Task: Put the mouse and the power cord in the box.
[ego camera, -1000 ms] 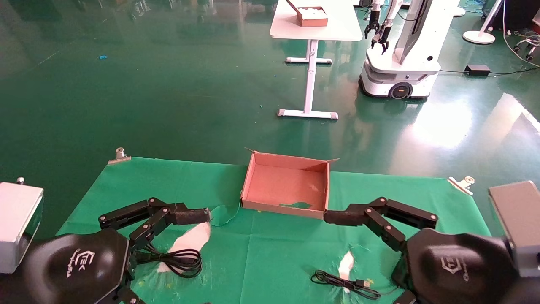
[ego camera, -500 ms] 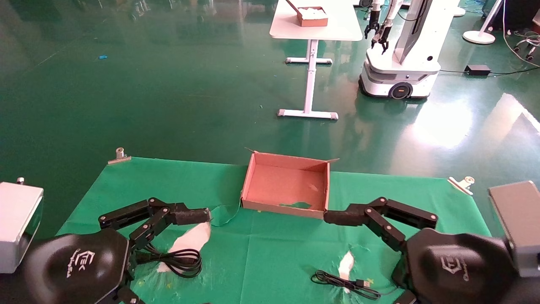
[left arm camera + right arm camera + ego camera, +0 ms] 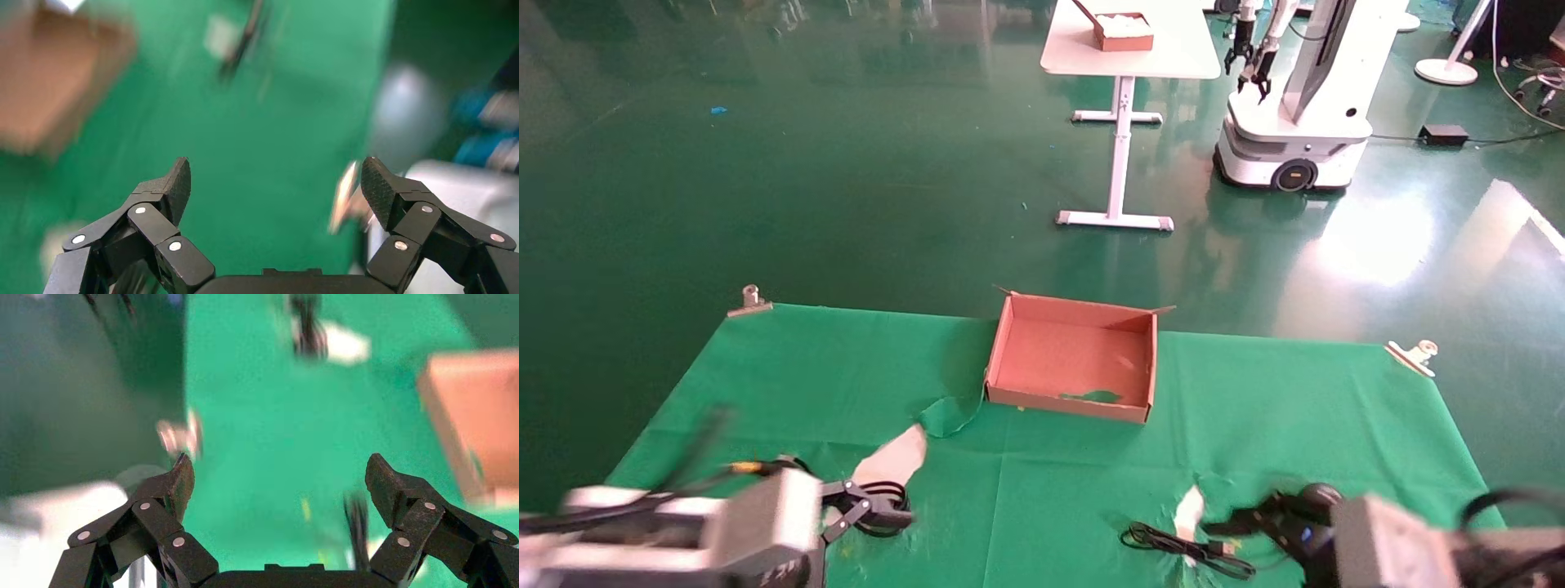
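Note:
The box [image 3: 1075,359], brown cardboard with low walls, stands on the green cloth at the far middle and holds nothing. The looped black power cord [image 3: 883,496] lies near left, and my left gripper [image 3: 872,513] hangs open just over it. The mouse's thin cable with its USB plug [image 3: 1173,545] lies near right; its body is not clear beside my open right gripper [image 3: 1250,523]. The left wrist view shows my left gripper [image 3: 275,174] spread wide over bare cloth. The right wrist view shows my right gripper [image 3: 280,468] wide open, with a black cable [image 3: 358,530] near one finger.
White tears show in the cloth [image 3: 891,461] beside each cable. Metal clips [image 3: 749,300] [image 3: 1414,355] pin the cloth's far corners. Beyond the table are green floor, a white table [image 3: 1128,49] with a small box, and another robot [image 3: 1295,122].
Both arms have dropped from beside the box towards the near edge and turned. Each gripper now sits low by its cable. Box and cables have not moved.

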